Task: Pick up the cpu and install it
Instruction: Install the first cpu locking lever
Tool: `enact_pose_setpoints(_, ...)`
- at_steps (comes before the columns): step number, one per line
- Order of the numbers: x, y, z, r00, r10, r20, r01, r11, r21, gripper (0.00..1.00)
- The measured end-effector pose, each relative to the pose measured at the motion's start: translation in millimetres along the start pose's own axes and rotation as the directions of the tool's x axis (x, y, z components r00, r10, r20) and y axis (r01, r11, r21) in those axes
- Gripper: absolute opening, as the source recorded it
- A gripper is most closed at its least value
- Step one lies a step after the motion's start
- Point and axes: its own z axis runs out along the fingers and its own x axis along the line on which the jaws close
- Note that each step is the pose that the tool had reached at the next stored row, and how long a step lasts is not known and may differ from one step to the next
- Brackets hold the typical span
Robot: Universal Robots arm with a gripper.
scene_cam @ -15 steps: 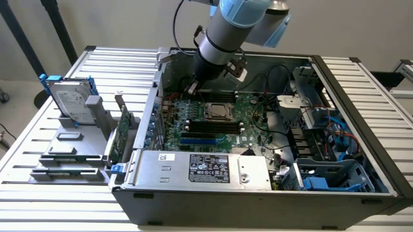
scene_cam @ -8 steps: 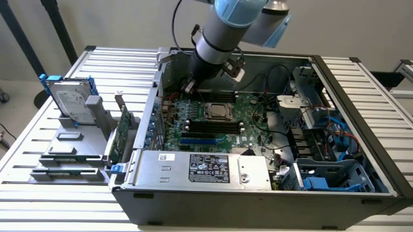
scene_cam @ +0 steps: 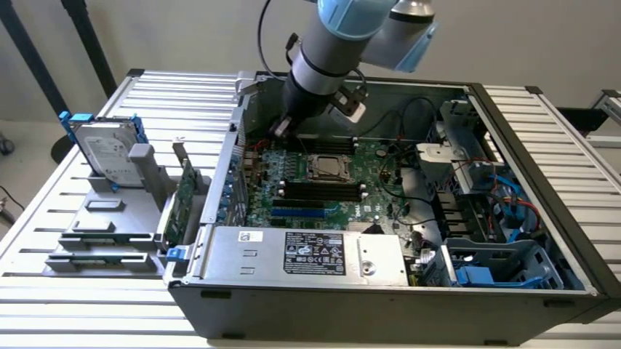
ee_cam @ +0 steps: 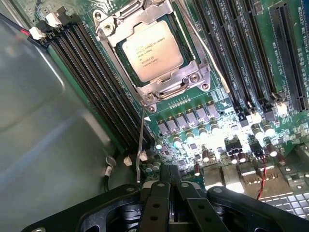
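Gripper (ee_cam: pixel 170 178): we see its two fingers pressed together with nothing between them; it is clenched and empty.
Gripper position: in the exterior view we find it (scene_cam: pixel 281 129) hanging inside the open computer case (scene_cam: pixel 388 305), over the far edge of the motherboard (scene_cam: pixel 291 171), apart from the cpu and not touching it.
Cpu (ee_cam: pixel 152 50): we read it as lying flat in the socket, dull silver top up with printed lettering showing; in the exterior view it (scene_cam: pixel 326 167) sits near the middle of the board.
Socket frame (ee_cam: pixel 197 77): we see its metal frame around the chip on all sides, and a thin wire lever (ee_cam: pixel 140 145) running out from one corner.
Memory slots (ee_cam: pixel 96 82): we count long black rows flanking the socket on both sides.
Power supply (scene_cam: pixel 310 251): we see a grey box with a label along the case's near wall.
Hard drive (scene_cam: pixel 105 153): we see it standing in blue brackets on a grey rack at the exterior view's left, outside the case.
Worktop (scene_cam: pixel 87 305): we see pale slats carrying both case and rack.
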Motion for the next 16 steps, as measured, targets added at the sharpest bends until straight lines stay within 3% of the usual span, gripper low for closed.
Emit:
enact_pose_setpoints(10,0.2,-4.1,-6.1,0.9952,0.088,-0.044,-0.088,0.9961,-0.0086,0.11)
enact_pose_setpoints(16,-0.5,-6.9,-8.2,0.9889,0.131,-0.0701,-0.132,0.9912,-0.0089,0.11)
